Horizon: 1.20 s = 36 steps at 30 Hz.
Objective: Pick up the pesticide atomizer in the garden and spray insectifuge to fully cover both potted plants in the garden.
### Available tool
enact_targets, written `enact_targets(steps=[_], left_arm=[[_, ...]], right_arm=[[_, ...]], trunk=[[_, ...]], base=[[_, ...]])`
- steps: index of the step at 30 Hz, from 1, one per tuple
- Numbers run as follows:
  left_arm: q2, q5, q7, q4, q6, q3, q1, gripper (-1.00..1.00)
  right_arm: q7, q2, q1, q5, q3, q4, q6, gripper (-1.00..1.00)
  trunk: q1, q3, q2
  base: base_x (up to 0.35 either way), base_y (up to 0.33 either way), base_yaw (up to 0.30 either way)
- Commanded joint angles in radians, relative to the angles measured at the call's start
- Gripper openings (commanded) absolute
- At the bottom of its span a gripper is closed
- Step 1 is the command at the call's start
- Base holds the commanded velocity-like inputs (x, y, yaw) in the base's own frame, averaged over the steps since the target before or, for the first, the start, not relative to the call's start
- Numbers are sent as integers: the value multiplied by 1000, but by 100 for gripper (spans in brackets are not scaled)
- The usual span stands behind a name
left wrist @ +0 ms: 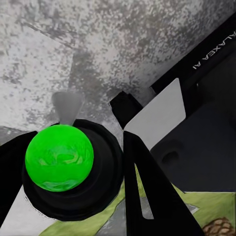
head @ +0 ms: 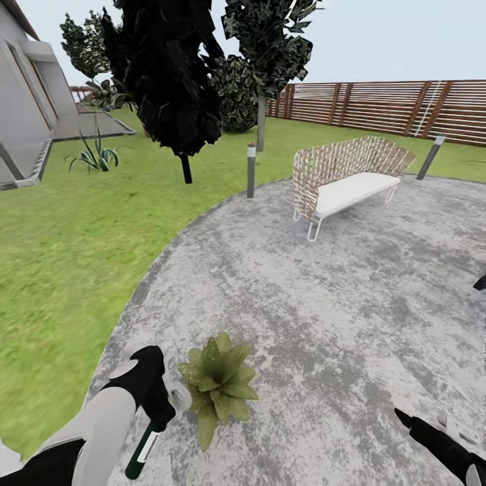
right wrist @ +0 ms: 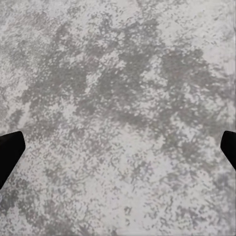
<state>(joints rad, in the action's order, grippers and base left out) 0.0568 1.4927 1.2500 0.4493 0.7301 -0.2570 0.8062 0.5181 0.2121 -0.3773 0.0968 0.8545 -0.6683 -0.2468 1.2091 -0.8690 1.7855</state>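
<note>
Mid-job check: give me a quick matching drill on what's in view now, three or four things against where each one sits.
Things:
1. potted plant
2. wicker bench
3. spiky plant
4. atomizer

Places:
A. on the lawn near the house
B. in the left gripper
C. on the paving beside the left gripper
D. at the far side of the paving, toward the fence

Pairs: 1-C, 2-D, 3-A, 4-B

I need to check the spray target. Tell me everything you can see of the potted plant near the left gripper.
The potted plant is a low rosette of broad, pointed green leaves with pale speckles, spreading flat so the pot is hidden. It sits on the mottled grey paving, near the lawn's edge, just beside the left gripper, which holds the atomizer. Whether they touch is unclear.
</note>
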Motion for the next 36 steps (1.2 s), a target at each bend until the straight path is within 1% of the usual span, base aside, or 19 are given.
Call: enact_targets(steps=[1, 5, 12, 19, 21, 22, 23, 24, 26, 27, 28, 30, 33, 36], left_arm=[[1, 9, 6, 1, 9, -8, 1, -100], [1, 10, 6, 0, 8, -9, 1, -100], [1, 9, -4, -19, 6, -8, 1, -100], [4, 6, -30, -23, 3, -8, -23, -100], [5, 2, -125, -30, 1, -8, -49, -100], [6, -5, -196, -66, -1, -8, -62, -100], [6, -22, -234, -99, -4, -9, -67, -100], [6, -47, -255, -118, -7, -9, -69, -100], [6, -84, -269, -129, -9, -10, -70, -100], [6, -109, -276, -133, -11, -10, -71, -100], [6, -118, -281, -132, -15, -10, -71, -100], [6, -123, -290, -131, -29, -10, -71, -100], [6, -129, -309, -129, -80, -10, -71, -100], [11, -131, -316, -118, -92, -10, -71, -100]], right_arm=[[8, -1, -1, 10, 6, -1, -4, 100], [9, -1, -1, 9, 6, -1, -3, 100], [9, -1, -1, 9, 6, -1, -3, 100], [8, -1, -1, 11, 6, -1, -3, 100], [8, -1, -1, 11, 6, -1, -3, 100], [8, -1, -1, 11, 6, -1, -3, 100], [7, 0, -1, 10, 6, -1, -3, 100], [7, 0, -1, 10, 6, -1, -3, 100], [7, -1, -1, 11, 6, -1, -3, 100], [7, -1, -1, 11, 6, -1, -3, 100], [7, -1, -1, 11, 6, -1, -3, 100], [7, -1, -1, 11, 6, -1, -3, 100], [7, -1, -1, 11, 6, -1, -3, 100], [7, -1, -1, 11, 6, -1, -3, 100]], trunk=[[0, -1, 0], [0, -1, 0], [0, -1, 0], [0, -1, 0], [0, -1, 0], [0, -1, 0], [0, -1, 0], [0, -1, 0], [0, -1, 0], [0, -1, 0], [0, -1, 0], [0, -1, 0], [0, -1, 0], [0, -1, 0]], base=[[0, -320, 108], [0, -244, 247], [0, -20, 242], [0, 0, 40], [0, 0, 2], [0, 0, 0], [0, 0, 0], [0, 0, 0], [0, 0, 0], [0, 0, 0], [0, 0, 0], [0, 0, 7], [0, 0, 131], [0, 0, 213]])
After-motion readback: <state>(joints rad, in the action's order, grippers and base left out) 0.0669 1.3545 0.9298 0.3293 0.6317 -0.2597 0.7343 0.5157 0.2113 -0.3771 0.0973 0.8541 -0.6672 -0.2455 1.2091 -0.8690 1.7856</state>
